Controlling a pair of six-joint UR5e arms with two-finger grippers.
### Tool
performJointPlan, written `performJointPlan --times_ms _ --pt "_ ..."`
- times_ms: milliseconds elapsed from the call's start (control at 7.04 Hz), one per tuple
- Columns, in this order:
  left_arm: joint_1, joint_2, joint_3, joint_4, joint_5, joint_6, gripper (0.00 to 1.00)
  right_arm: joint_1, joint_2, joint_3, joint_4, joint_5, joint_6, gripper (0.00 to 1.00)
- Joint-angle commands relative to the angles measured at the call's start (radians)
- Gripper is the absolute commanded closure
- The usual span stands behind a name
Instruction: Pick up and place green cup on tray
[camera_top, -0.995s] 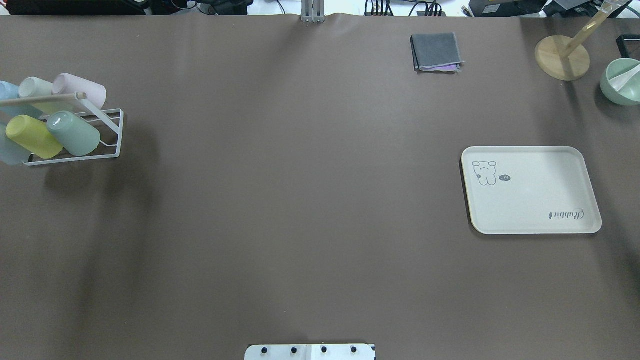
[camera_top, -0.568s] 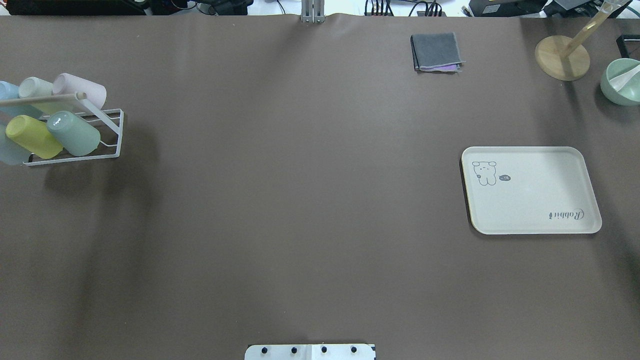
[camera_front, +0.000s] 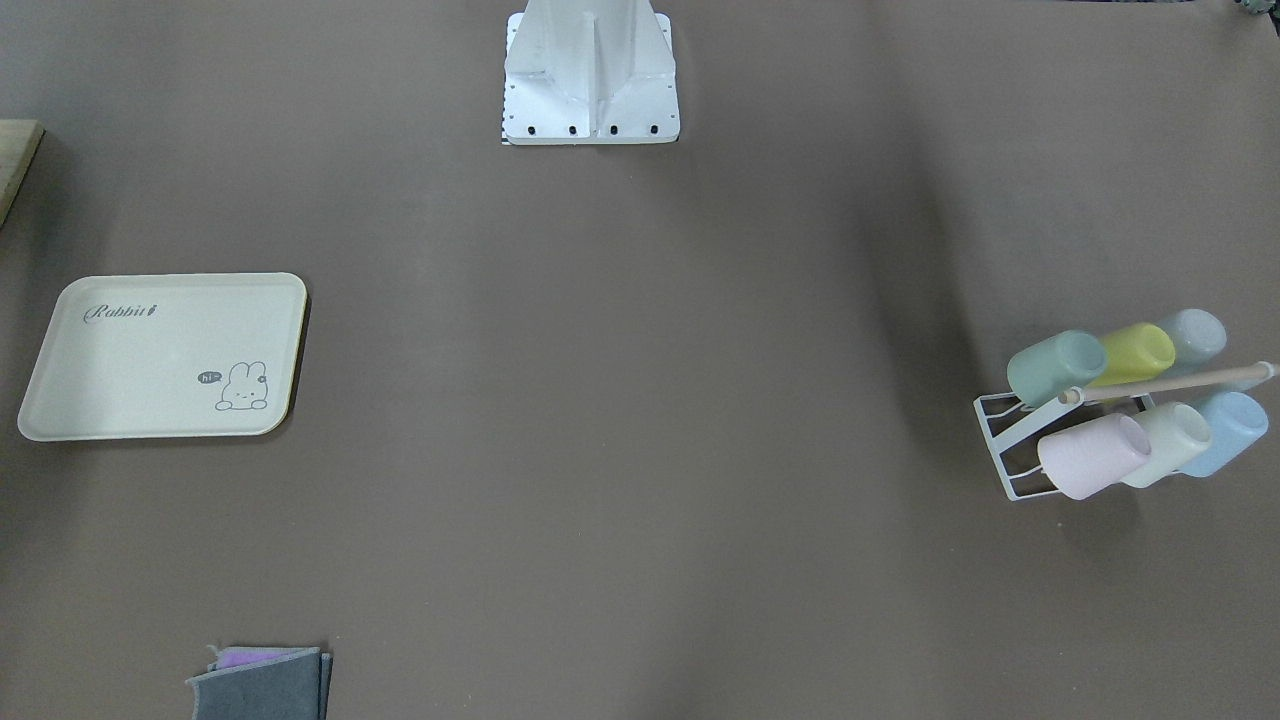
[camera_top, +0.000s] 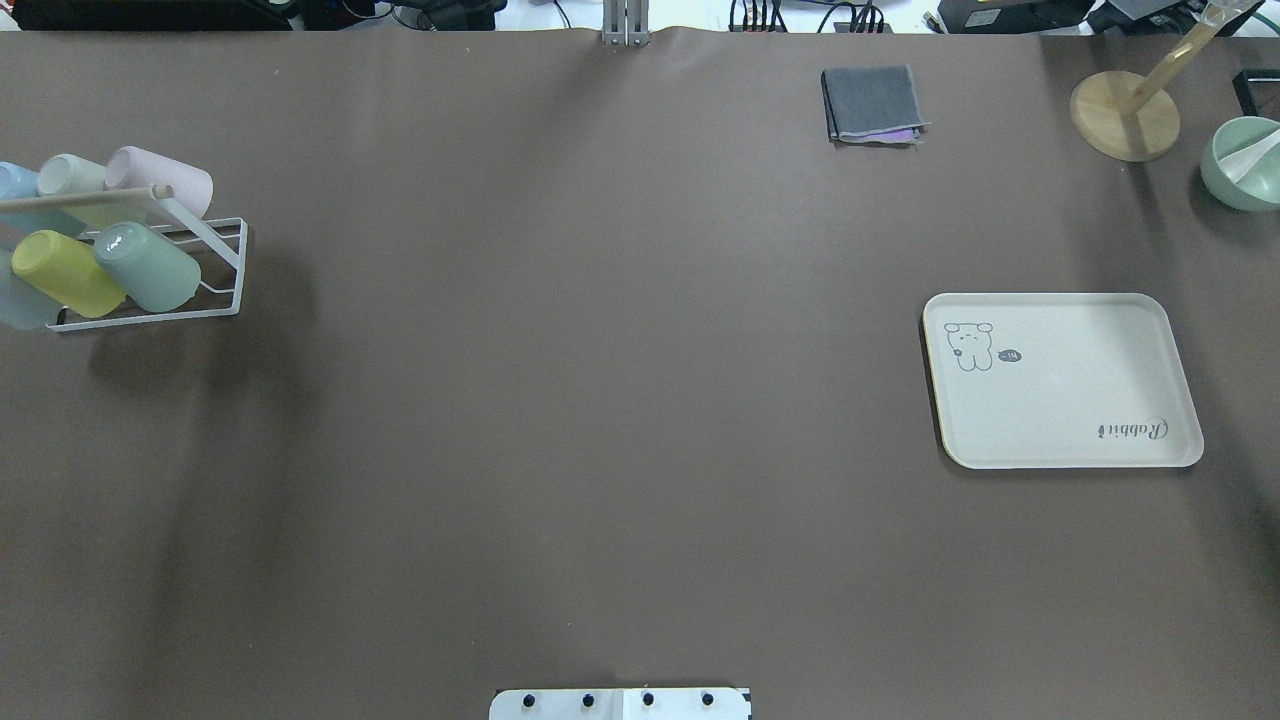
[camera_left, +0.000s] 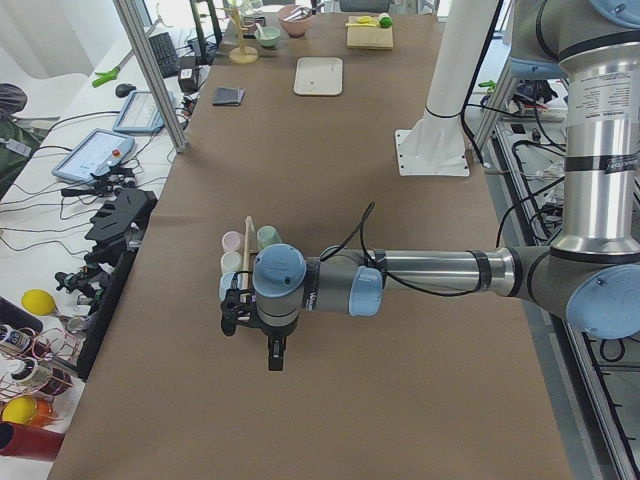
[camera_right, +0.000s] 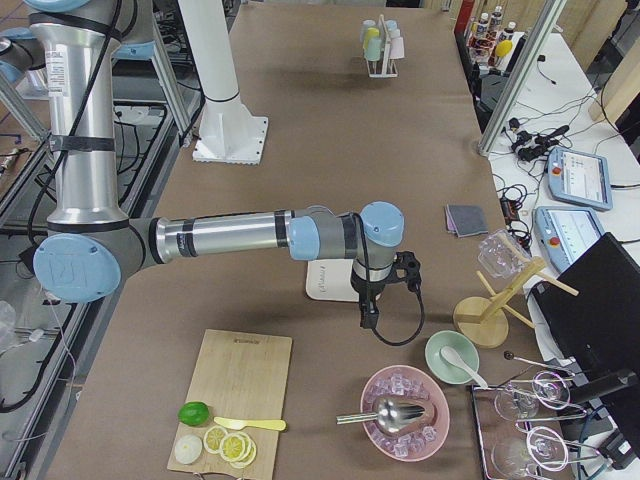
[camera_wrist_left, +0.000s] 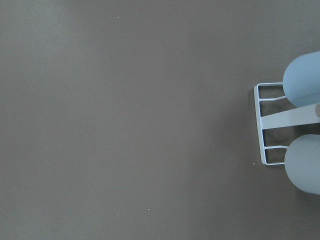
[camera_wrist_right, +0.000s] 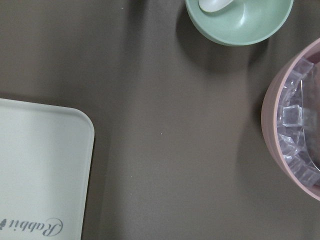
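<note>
The green cup (camera_top: 150, 268) lies tilted on a white wire rack (camera_top: 225, 290) at the table's left end, beside a yellow cup (camera_top: 65, 272); it also shows in the front view (camera_front: 1055, 365). The cream "Rabbit" tray (camera_top: 1060, 400) lies bare at the right side, and its corner shows in the right wrist view (camera_wrist_right: 40, 165). My left gripper (camera_left: 274, 360) hangs just past the rack's end. My right gripper (camera_right: 368, 320) hangs beyond the tray, near the bowls. Both show only in the side views, so I cannot tell whether they are open or shut.
Pink (camera_top: 165, 180), cream-green and blue cups share the rack. A folded grey cloth (camera_top: 872, 103), a wooden stand (camera_top: 1125, 115) and a green bowl with a spoon (camera_top: 1243, 162) sit at the back right. A pink bowl of ice (camera_wrist_right: 295, 130) and a cutting board (camera_right: 235, 395) lie beyond the tray.
</note>
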Motion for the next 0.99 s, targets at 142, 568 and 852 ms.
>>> performJointPlan --times_ms 142,568,852 --pt "0.002 0.02 -0.002 -0.002 0.0 0.0 0.02 0.0 0.001 -0.002 0.001 0.0 0.009 0.0" --pt "0.002 0.037 0.007 -0.002 0.001 0.031 0.02 -0.002 0.001 0.0 0.001 0.002 0.013 0.0" --pt "0.002 0.037 -0.002 -0.002 -0.003 0.145 0.02 -0.002 0.003 -0.003 0.0 0.001 0.035 0.0"
